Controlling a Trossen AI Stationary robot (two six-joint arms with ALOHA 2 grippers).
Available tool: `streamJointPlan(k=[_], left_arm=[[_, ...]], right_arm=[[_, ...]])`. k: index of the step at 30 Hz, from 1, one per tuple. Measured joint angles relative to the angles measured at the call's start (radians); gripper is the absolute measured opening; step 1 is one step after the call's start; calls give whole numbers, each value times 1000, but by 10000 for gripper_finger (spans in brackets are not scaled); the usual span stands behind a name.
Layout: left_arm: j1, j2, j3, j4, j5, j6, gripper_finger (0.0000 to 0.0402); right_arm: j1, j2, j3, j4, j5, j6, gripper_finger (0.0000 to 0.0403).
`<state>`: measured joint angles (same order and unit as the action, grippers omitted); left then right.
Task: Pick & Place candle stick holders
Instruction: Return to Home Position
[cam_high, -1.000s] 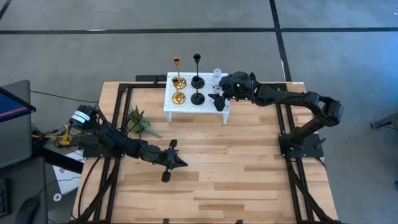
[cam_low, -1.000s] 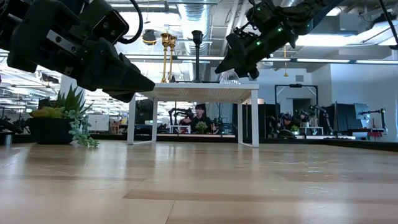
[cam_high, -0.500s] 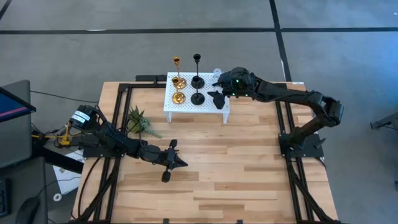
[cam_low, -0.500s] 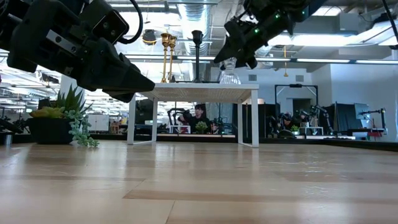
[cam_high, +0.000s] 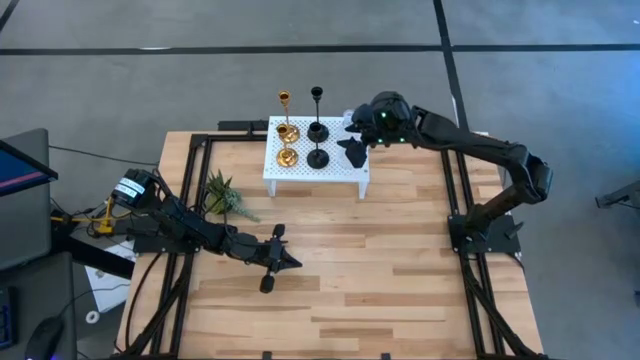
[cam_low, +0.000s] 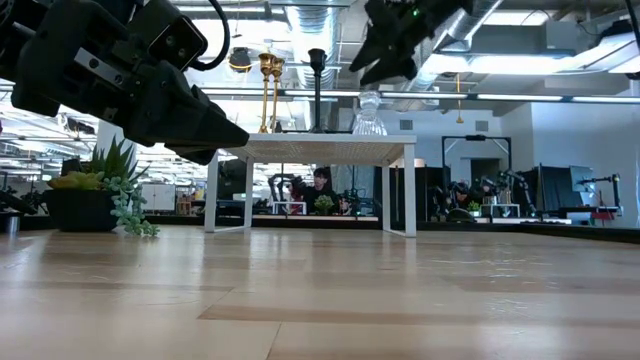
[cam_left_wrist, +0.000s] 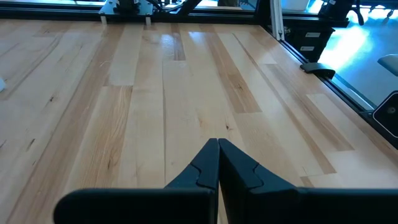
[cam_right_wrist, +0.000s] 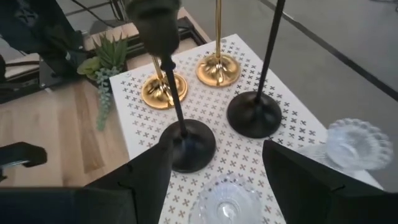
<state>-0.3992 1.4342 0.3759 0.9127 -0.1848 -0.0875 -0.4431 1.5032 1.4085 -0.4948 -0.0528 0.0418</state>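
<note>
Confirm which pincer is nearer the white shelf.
Right. The right pincer hangs open above the white shelf's right end, by the glass holders. The left pincer is shut, out over the table left of centre, well clear of the shelf.

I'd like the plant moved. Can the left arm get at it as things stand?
Probably yes: the plant stands free beside the left arm, though the shut left gripper lies past it and must pull back.
</note>
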Motion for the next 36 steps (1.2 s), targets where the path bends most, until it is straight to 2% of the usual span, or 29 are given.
streamJointPlan(k=[10,13,16,22,24,28,32,36], left_arm=[[-2,0,0,0,0,-6,4],[-11,0,0,0,1,-6,4],[-22,0,0,0,1,-6,4],[-34,0,0,0,0,-4,4],[-39,0,0,0,0,-3,4],[-49,0,0,0,0,-3,4],[-58,0,0,0,0,-3,4],[-60,0,0,0,-1,-3,4]], right_arm=[[52,-1,222,-304,1,-26,234],[83,-16,221,-334,0,-70,214],[132,-33,194,-321,-2,-126,175],[205,-86,84,-273,-2,-205,43],[215,-113,28,-226,-1,-217,12],[221,-188,-126,-95,1,-204,17],[221,-289,-313,38,-2,-202,3],[221,-403,-494,167,-51,-182,5]])
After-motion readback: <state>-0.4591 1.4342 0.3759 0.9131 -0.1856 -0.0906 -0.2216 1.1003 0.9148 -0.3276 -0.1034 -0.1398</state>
